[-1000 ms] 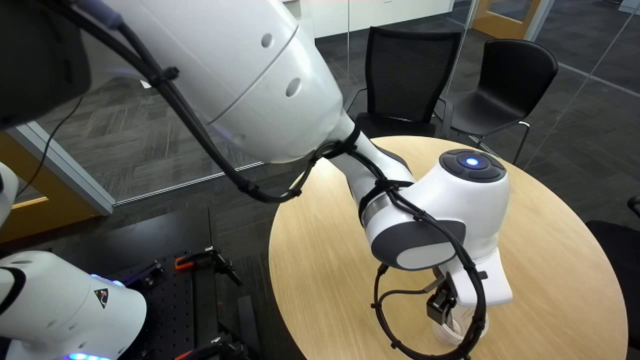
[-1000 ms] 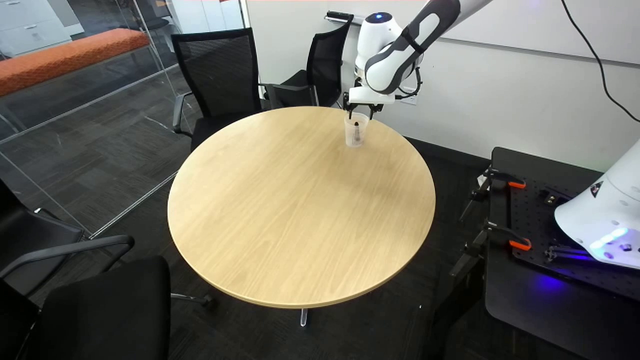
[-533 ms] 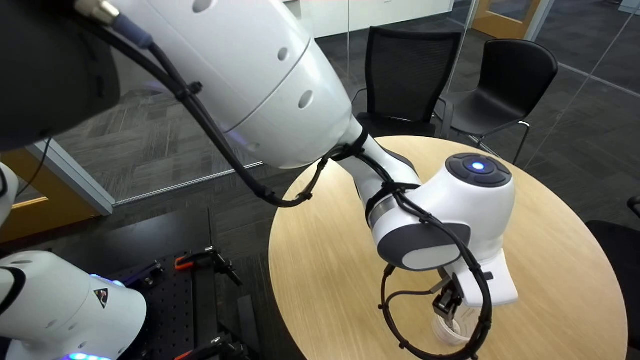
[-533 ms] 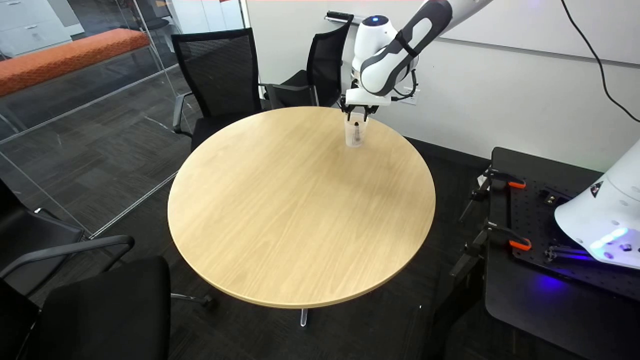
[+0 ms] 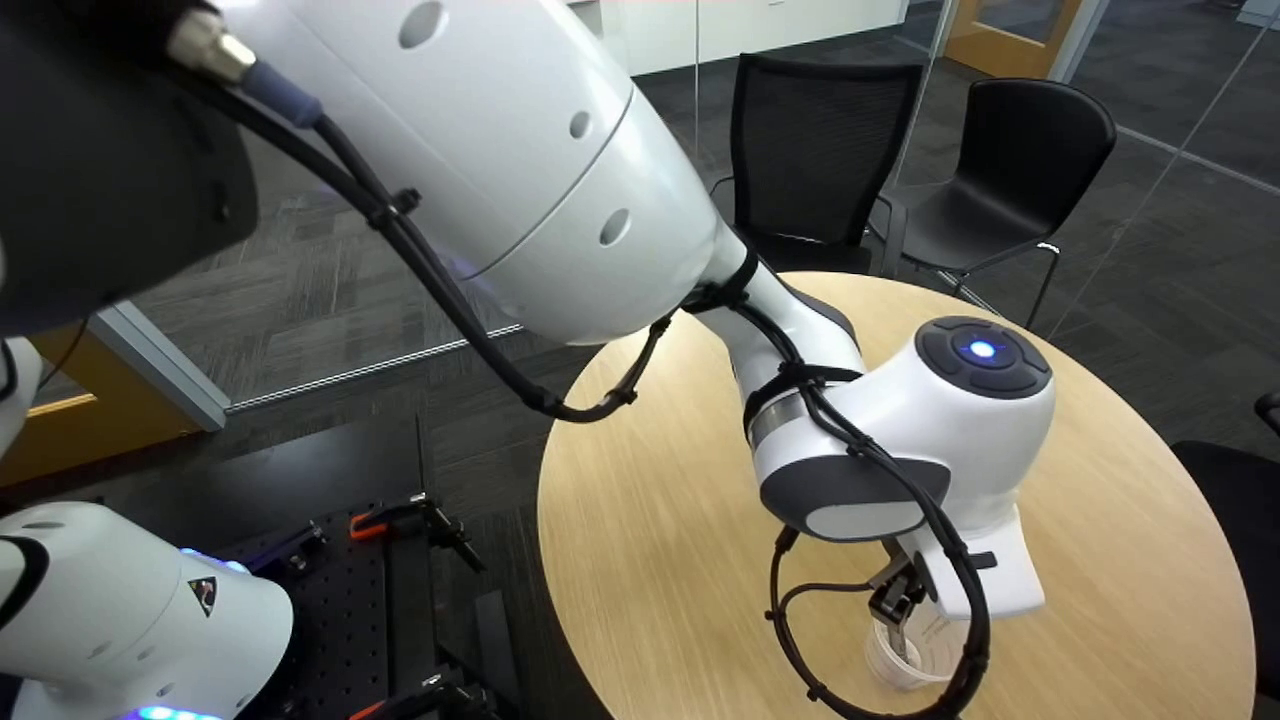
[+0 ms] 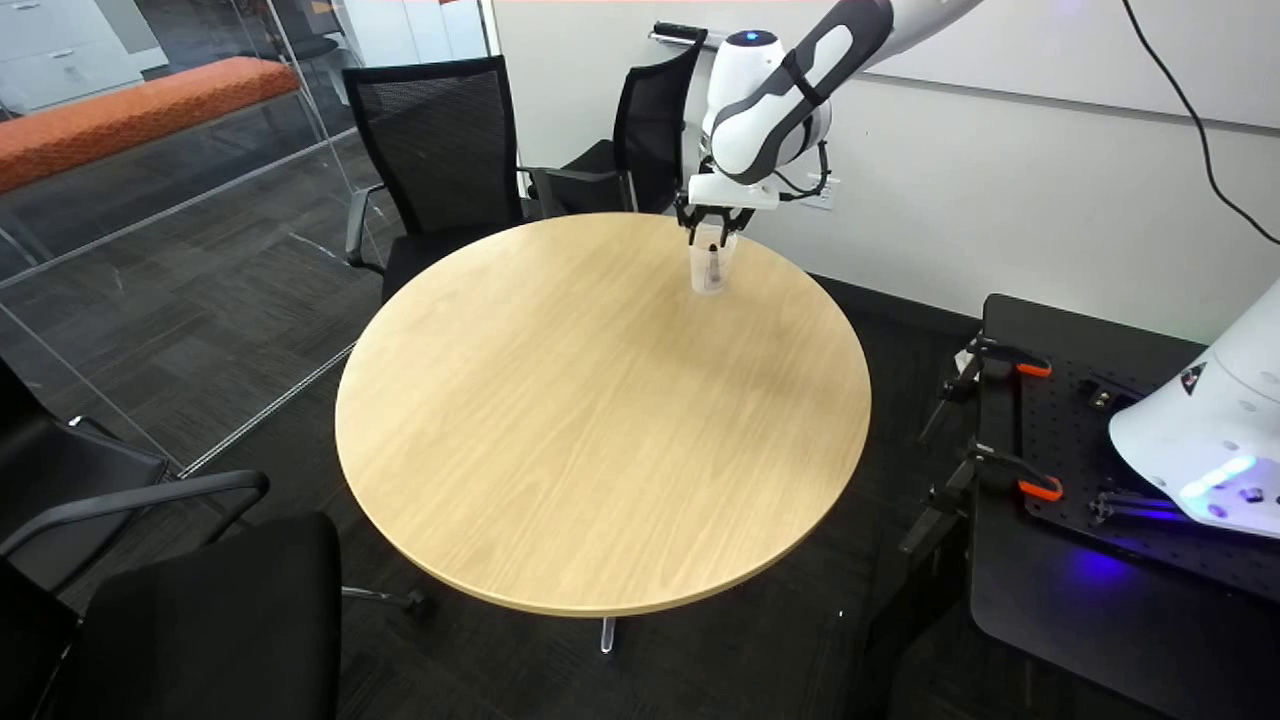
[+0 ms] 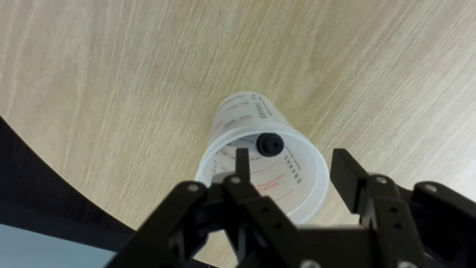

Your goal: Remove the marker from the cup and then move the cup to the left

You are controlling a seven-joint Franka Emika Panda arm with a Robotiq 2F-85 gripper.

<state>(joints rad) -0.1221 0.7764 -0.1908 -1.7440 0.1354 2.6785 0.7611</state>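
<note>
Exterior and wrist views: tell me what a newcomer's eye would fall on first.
Probably the big white robot arm, which spans an exterior view from the upper left to above the round wooden table. In the wrist view, the black end of the marker stands out inside the translucent cup, with the end effector open close by. An orange bench brightens an exterior view's upper left.

Robot arm (image 5: 640, 170) reaching farther from its base (image 5: 140, 610), jaws (only partly) drawn together
</note>
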